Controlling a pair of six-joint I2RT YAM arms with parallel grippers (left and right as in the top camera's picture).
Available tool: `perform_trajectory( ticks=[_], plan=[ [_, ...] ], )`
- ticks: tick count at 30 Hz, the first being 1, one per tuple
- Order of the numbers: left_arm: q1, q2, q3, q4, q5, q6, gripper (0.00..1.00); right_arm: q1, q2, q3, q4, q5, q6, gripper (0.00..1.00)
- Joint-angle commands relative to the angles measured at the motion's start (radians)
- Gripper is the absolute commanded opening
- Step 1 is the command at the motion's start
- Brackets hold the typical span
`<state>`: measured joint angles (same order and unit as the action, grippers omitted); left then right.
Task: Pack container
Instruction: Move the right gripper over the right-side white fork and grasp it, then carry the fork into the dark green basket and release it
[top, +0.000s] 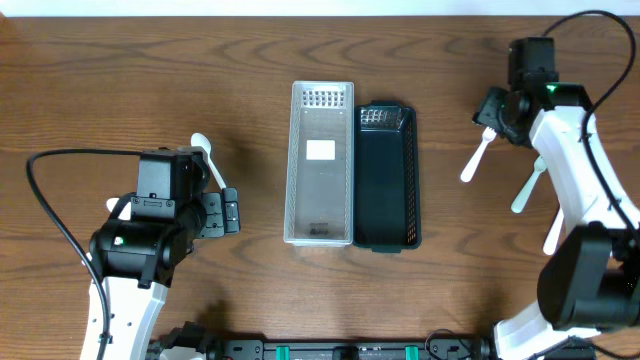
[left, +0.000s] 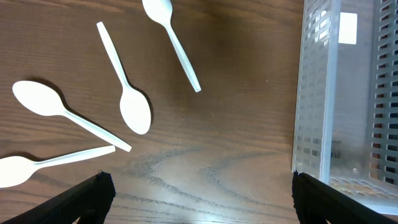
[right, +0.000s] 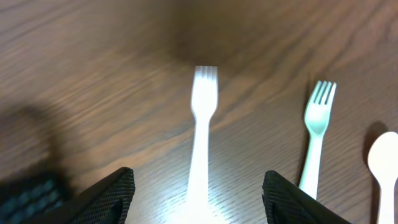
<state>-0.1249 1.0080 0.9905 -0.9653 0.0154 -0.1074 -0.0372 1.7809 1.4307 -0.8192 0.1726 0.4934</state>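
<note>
Clear container (top: 293, 160) is sitting on the dark wooden desk (top: 150, 80), touching a black container (top: 412, 180). Left end effector (left: 199, 193) is hovering wide open near spoons (left: 134, 109); right end effector (right: 198, 180) is open high above a fork (right: 204, 93), holding nothing.

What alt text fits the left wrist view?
Four white plastic spoons lie scattered on a dark wood table, left of a clear slotted container at the right edge. The left pincer is open, its black fingertips at the bottom corners, holding nothing.

The wooden table (top: 250, 60) bears a clear bin (top: 292, 160) beside a black bin (top: 414, 180); white spoons (left: 135, 112) left; white forks (right: 319, 115) right.
</note>
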Motion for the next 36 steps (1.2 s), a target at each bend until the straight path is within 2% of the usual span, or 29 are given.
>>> perform_trajectory(
  ticks=[1,9,27,30,32,36],
  plan=[
    [0.004,0.003,0.021,-0.002,-0.011,0.002,0.94,-0.036,0.076,0.007,0.005,-0.013,0.060,0.69],
    [0.004,0.003,0.021,-0.002,-0.011,0.002,0.94,-0.047,0.204,0.008,0.037,-0.039,0.057,0.72],
    [0.004,0.003,0.021,-0.002,-0.011,0.002,0.94,-0.047,0.329,0.008,0.094,-0.072,0.048,0.75],
    [0.004,0.003,0.021,-0.002,-0.011,0.002,0.94,-0.047,0.342,0.007,0.093,-0.073,0.045,0.71],
    [0.004,0.003,0.021,-0.002,-0.011,0.002,0.94,-0.047,0.347,0.007,0.090,-0.076,0.043,0.65],
    [0.004,0.003,0.021,-0.002,-0.011,0.002,0.94,-0.047,0.348,0.007,0.086,-0.077,0.043,0.47]
  ],
)
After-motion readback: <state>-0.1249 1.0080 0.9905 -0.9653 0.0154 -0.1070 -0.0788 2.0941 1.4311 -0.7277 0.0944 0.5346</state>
